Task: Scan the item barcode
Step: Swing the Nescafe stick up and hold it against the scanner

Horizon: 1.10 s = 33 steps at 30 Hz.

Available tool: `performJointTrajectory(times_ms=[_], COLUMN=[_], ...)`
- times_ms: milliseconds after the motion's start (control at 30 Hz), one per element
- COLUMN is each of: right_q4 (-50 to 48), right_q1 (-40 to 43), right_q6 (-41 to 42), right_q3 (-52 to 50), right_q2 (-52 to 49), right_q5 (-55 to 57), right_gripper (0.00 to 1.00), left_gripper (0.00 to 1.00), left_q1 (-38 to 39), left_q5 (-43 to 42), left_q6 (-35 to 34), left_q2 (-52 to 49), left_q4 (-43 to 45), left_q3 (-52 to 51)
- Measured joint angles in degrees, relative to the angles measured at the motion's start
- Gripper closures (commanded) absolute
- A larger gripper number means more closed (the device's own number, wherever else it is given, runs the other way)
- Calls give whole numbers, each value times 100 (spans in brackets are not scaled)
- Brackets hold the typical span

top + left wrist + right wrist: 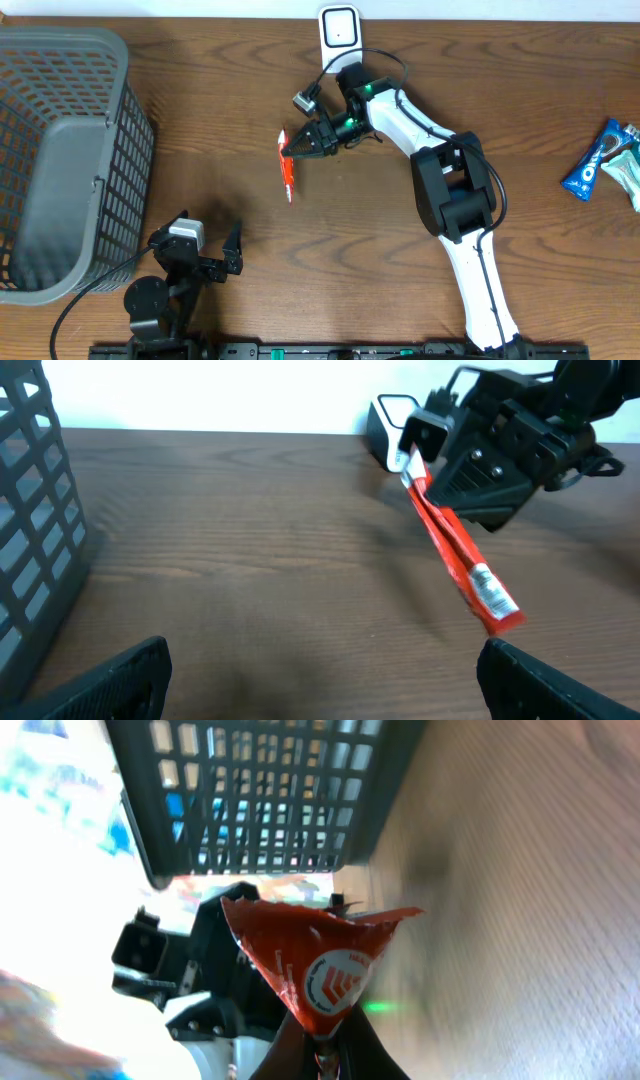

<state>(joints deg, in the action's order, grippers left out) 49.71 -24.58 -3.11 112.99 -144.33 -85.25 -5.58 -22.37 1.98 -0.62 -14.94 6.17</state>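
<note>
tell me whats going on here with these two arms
The right gripper is shut on one end of a red packet, which hangs slanted over the table a little in front of the white scanner. The left gripper is open and holds nothing, sitting near the grey basket. Blue snack packs lie untouched at the far right edge.

R arm (pixel 480 285) had white links w/ blk joint housings, green LED (pixel 368 90) nr wrist, thin blk cable (pixel 398 62). L arm (pixel 168 275) was all blk, w/ grey cam block (pixel 186 232).
</note>
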Motion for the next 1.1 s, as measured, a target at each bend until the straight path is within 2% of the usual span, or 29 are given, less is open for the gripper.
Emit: performJointTrajectory(times_ms=[133, 400, 800, 933, 1100], right_q4=[-1137, -2280, -2468, -2225, -1513], right_q1=[-7, -26, -87, -249, -479], right_q6=[-61, 452, 1665, 1823, 1908], right_q3=[81, 306, 321, 321, 321], right_q2=[0, 0, 0, 37, 424], right_q5=[-136, -247, -131, 796, 3556], right_gripper=[99, 99, 99, 99, 99], left_gripper=[2, 2, 2, 2, 2], left_q1=[0, 0, 0, 0, 0], left_q5=[0, 0, 0, 0, 0], left_q6=[0, -2, 0, 0, -2], left_q2=[0, 0, 0, 0, 0], left_q4=[0, 0, 0, 2, 2], left_q3=[0, 0, 0, 0, 0])
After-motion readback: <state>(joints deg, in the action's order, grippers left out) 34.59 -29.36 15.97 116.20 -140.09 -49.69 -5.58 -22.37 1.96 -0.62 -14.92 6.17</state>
